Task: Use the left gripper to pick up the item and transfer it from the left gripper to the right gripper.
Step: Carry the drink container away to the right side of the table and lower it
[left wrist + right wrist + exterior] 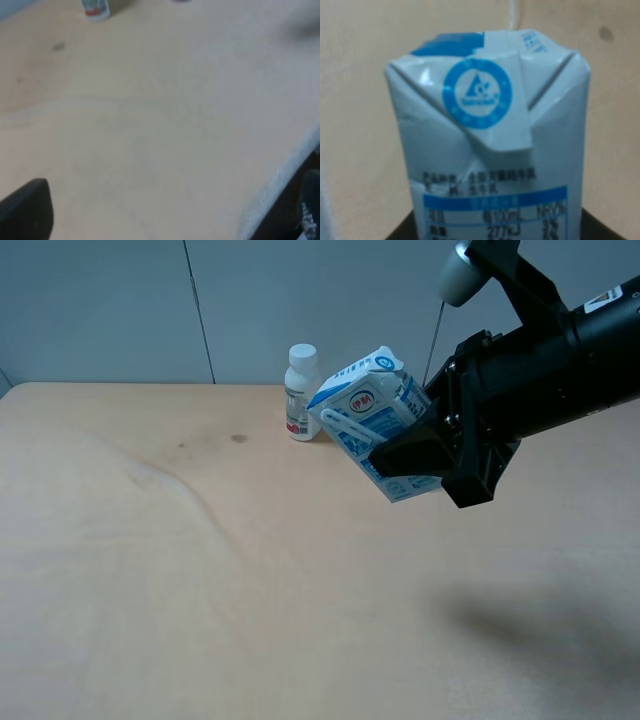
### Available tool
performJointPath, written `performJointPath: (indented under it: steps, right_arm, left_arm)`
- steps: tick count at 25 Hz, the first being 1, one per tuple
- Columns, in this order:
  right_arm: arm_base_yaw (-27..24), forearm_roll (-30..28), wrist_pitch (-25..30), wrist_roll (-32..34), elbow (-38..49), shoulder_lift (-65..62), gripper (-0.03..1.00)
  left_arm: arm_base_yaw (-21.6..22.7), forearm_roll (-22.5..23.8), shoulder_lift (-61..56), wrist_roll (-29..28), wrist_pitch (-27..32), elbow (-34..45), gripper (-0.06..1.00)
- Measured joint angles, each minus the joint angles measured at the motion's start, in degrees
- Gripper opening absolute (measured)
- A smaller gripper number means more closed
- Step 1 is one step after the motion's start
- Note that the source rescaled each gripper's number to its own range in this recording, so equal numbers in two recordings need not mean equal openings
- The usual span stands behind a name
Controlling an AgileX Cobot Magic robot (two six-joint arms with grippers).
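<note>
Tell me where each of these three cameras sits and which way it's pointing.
High view: above the front of the table, facing the back wall; shows the right arm, its claw shut on the carton.
Left wrist: angled down across table toward the bottle; both black fingers show.
Right wrist: close on the carton; claw barely visible.
Shared: high and left wrist both see the bottle.

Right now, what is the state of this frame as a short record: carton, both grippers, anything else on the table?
carton: lifted off the table, tilted, in the right gripper
right gripper: shut on carton
left gripper: open, empty, over bare table; out of the high view
bottle: upright near the table's far edge, behind the carton
handover: carton is on the right side, so it looks done
</note>
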Motion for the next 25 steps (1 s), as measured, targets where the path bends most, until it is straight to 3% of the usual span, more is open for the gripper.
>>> performJointPath:
  steps: [7,21,25]
  right_arm:
    - [0.00,0.00,-0.46,0.19,0.00,0.00,0.00]
    - [0.00,-0.10,-2.15,0.59,0.00,0.00,0.00]
    - [0.00,-0.10,-2.15,1.33,0.00,0.00,0.00]
  left_arm:
    - [0.00,0.63,-1.90,-2.15,-0.53,4.49,0.97]
    - [0.00,2.49,-1.89,-5.13,-1.13,4.55,0.97]
    - [3.16,2.49,-1.89,-5.13,-1.13,4.55,0.97]
